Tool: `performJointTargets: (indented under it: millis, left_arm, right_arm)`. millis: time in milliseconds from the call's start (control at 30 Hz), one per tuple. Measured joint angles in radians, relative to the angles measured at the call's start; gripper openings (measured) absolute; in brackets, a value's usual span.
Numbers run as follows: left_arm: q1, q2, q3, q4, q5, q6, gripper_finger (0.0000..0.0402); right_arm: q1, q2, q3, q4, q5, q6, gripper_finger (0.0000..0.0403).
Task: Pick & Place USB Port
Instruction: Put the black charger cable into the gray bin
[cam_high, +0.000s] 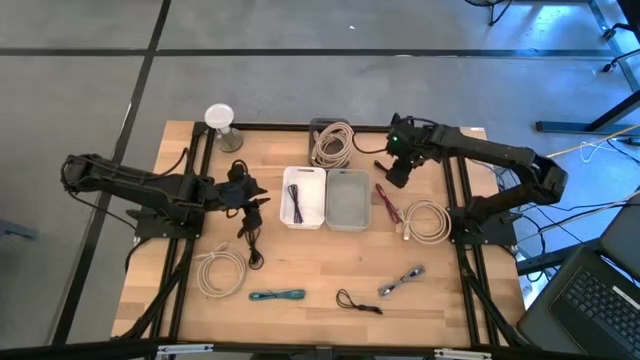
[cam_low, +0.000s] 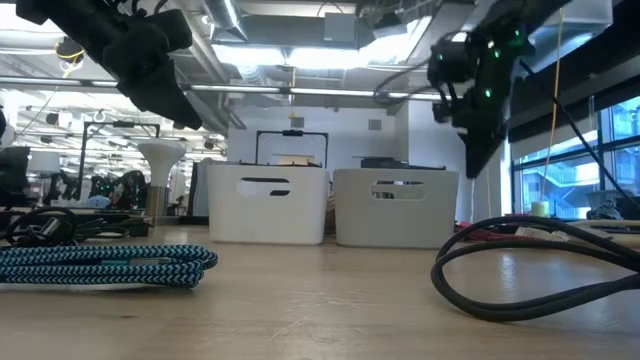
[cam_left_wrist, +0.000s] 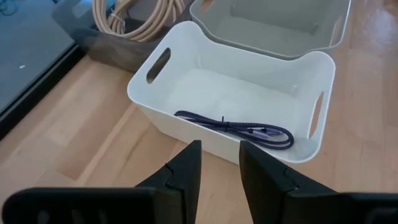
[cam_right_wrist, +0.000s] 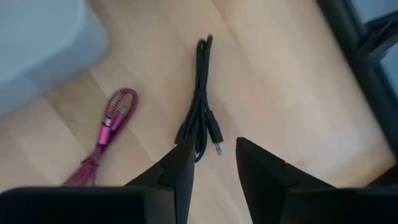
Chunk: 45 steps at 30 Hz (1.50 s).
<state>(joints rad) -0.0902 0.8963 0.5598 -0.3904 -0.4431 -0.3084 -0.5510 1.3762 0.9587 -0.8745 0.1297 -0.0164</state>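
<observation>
the left gripper is hanging just short of the white plastic bin, its two dark fingers standing a little apart with nothing between them. inside that bin one purple braided usb cable is lying folded along the floor. beside it, touching, is sitting a second bin, the grey plastic bin, which looks bare inside. so three bins in all, two of them side by side in the middle of the wooden table.

the right gripper is hovering above the table beyond the grey bin, fingers also slightly apart and gripping nothing. right under it one black usb cable is lying folded on the wood, and next to that one pink braided cable.

further out, from above, i am counting three cream-coloured coiled cables: one in the third bin behind the other two, one near the right arm's base, one in front of the left arm. along the front edge are lying one teal braided cable, one thin black cable and one grey cable. another dark cable is trailing on the wood by the left gripper. a white round lamp-like object is standing at the far left corner.
</observation>
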Motion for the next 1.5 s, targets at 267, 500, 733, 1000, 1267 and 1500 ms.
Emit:
performJointTargets:
  millis: [267, 500, 733, 1000, 1267, 1500]
  left_arm:
    - [0.000, 0.000, 0.000, -0.001, 0.001, -0.001, 0.0099]
    - [0.000, 0.000, 0.000, -0.001, 0.002, -0.001, 0.0101]
    - [0.000, 0.001, 0.000, -0.001, 0.002, -0.002, 0.0099]
    - [0.000, 0.001, 0.000, -0.002, 0.002, -0.002, 0.0102]
    - [0.000, 0.001, 0.000, -0.002, 0.002, -0.002, 0.0099]
    - [0.000, 0.001, 0.000, -0.002, 0.002, -0.002, 0.0100]
  right_arm:
    - [-0.031, 0.000, -0.168, 0.246, -0.098, -0.021, 0.0126]
    - [-0.032, 0.021, -0.209, 0.367, -0.097, -0.018, 0.0126]
    - [-0.046, 0.090, -0.211, 0.423, -0.097, -0.025, 0.0126]
    - [-0.090, 0.158, -0.211, 0.447, -0.097, -0.037, 0.0126]
    - [-0.094, 0.231, -0.210, 0.468, -0.100, -0.044, 0.0126]
    - [-0.093, 0.220, -0.210, 0.467, -0.073, -0.048, 0.0059]
